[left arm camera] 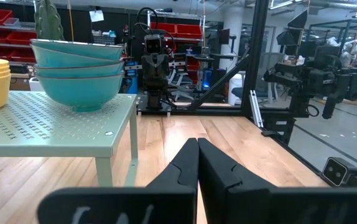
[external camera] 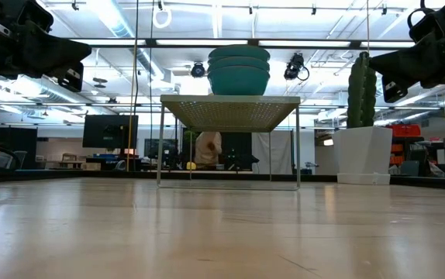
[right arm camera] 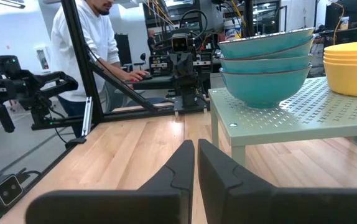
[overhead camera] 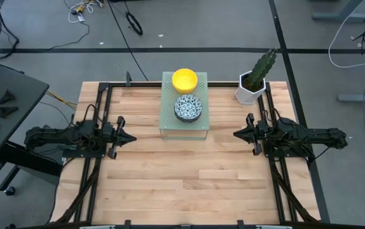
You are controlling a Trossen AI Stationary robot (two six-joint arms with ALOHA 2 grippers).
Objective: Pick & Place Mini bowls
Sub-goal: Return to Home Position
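Observation:
A stack of plain yellow mini bowls (overhead camera: 184,79) and a stack of blue-patterned mini bowls (overhead camera: 188,107), teal on the outside, stand on a pale green perforated stand (overhead camera: 184,127) at the table's far middle. They also show in the left wrist view (left arm camera: 79,74) and the right wrist view (right arm camera: 268,65). My left gripper (overhead camera: 131,138) is shut and empty at the table's left side, above the wood. My right gripper (overhead camera: 236,134) is shut and empty at the right side. Both point toward the stand.
A white hexagonal pot with a cactus (overhead camera: 254,83) stands at the table's far right corner. Black rails (overhead camera: 96,159) run along the table's left and right sides. A person in a white top (right arm camera: 85,56) stands beyond the table.

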